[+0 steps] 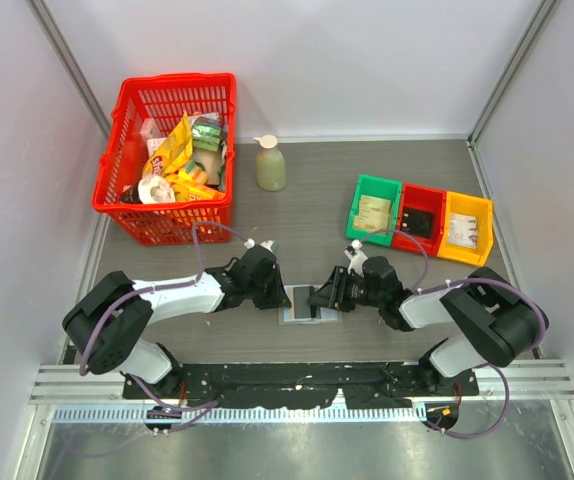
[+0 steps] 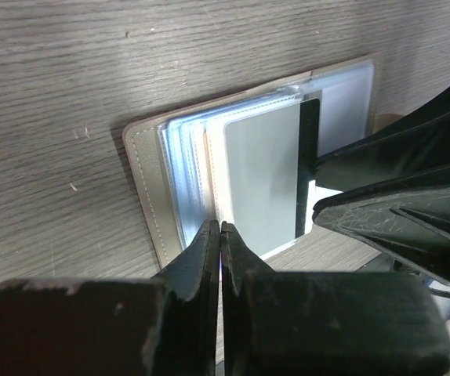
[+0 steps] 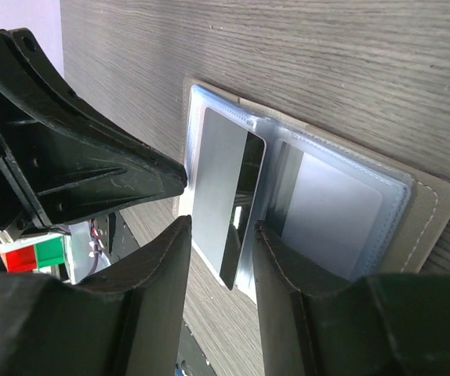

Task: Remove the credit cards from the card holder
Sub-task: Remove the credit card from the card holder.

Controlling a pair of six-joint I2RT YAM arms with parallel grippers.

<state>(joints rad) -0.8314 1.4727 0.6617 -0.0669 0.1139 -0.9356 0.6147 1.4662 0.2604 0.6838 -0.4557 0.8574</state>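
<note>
Bins [image 1: 423,190], bottle [image 1: 270,165], basket [image 1: 172,82] beyond card holder [image 1: 295,310]; left gripper [image 2: 220,235] pressed together, right gripper [image 3: 221,223] spread astride card [image 3: 221,172].

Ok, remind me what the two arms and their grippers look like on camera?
Both arms match: the left arm and right arm have white link shells between bulky black joints, with a purple cable looping along each. The left gripper and right gripper are matte black, each with two tapered, scuffed fingers. No markings visible.
</note>
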